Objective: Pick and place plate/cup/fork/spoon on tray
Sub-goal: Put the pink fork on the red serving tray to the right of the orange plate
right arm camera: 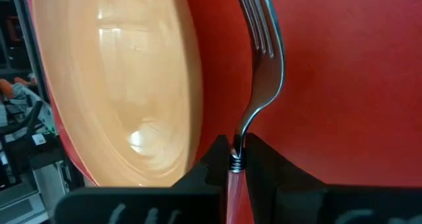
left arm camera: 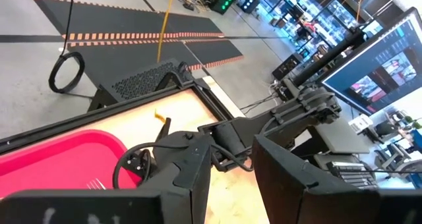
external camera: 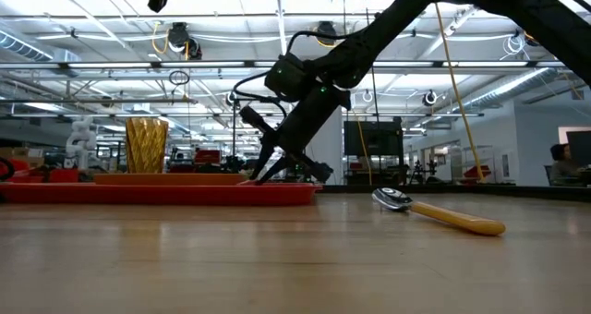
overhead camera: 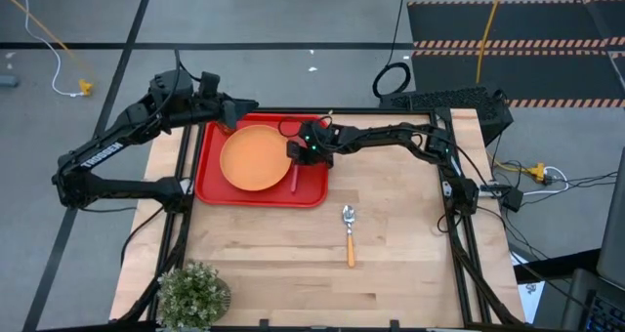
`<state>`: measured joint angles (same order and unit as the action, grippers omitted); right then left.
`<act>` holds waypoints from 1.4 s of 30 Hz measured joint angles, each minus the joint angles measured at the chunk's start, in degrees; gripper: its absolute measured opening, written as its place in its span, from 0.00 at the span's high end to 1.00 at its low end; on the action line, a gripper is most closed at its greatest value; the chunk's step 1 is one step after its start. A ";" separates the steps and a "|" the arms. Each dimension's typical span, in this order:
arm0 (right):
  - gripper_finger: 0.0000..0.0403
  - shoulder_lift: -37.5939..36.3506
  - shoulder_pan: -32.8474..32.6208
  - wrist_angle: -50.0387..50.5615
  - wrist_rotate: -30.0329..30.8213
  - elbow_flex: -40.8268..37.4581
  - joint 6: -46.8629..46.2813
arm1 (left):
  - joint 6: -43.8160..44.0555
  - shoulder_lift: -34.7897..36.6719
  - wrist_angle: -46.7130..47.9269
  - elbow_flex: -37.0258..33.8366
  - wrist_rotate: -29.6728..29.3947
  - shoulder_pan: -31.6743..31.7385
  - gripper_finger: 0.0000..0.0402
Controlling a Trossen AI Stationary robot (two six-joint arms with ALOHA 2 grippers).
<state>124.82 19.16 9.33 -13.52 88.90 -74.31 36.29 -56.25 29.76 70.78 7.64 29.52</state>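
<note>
The red tray [overhead camera: 311,190] lies at the table's far left. The orange plate [overhead camera: 254,158] lies flat in it. The amber cup [external camera: 146,145] stands upright on the tray at its far left. The fork [right arm camera: 262,66] is on the tray just right of the plate, in my right gripper [overhead camera: 297,156], which is shut on it. My left gripper [overhead camera: 232,117] is open and empty, high over the tray's far left corner. The spoon [overhead camera: 349,234], with a silver bowl and an orange handle, lies flat on the table right of the tray. My right gripper pinches the fork between its two fingers at the neck [right arm camera: 235,151], where the metal meets the pink handle. The fingers slant down from the table's right. The fork's head [right arm camera: 260,26] is low over the tray floor beside the plate's rim. I cannot tell whether it rests there.
A potted green plant [overhead camera: 192,293] stands at the table's near left corner. Bare wood lies around the spoon, between the tray and the near edge. Black frame rails [overhead camera: 459,225] run along the table's sides.
</note>
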 joint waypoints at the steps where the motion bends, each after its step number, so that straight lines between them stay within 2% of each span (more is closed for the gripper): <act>1: 0.97 0.18 0.00 0.16 0.00 0.00 0.06 | -0.02 0.00 0.02 0.00 0.00 -0.03 0.72; 4: 0.95 0.88 0.00 0.66 -0.82 -0.04 -0.03 | -0.07 0.00 0.02 0.00 0.00 -0.07 0.72; 11: 0.83 1.56 0.00 0.32 -0.96 -0.02 -0.60 | 0.07 0.00 0.02 0.00 0.72 -0.05 0.72; 15: 0.80 1.56 0.33 0.30 -0.87 -0.02 -0.49 | 0.21 0.00 0.02 0.00 1.34 -0.05 0.72; 30: 0.79 1.28 1.82 0.70 -0.27 -0.02 2.46 | -0.02 0.00 0.02 0.00 1.36 -0.05 0.72; 42: 0.79 1.26 2.59 0.89 -1.77 -0.02 8.39 | -0.09 0.00 0.04 0.00 1.38 -0.05 0.72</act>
<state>126.08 21.75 10.21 -15.28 88.88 -65.92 36.21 -56.25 29.80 70.78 9.02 29.47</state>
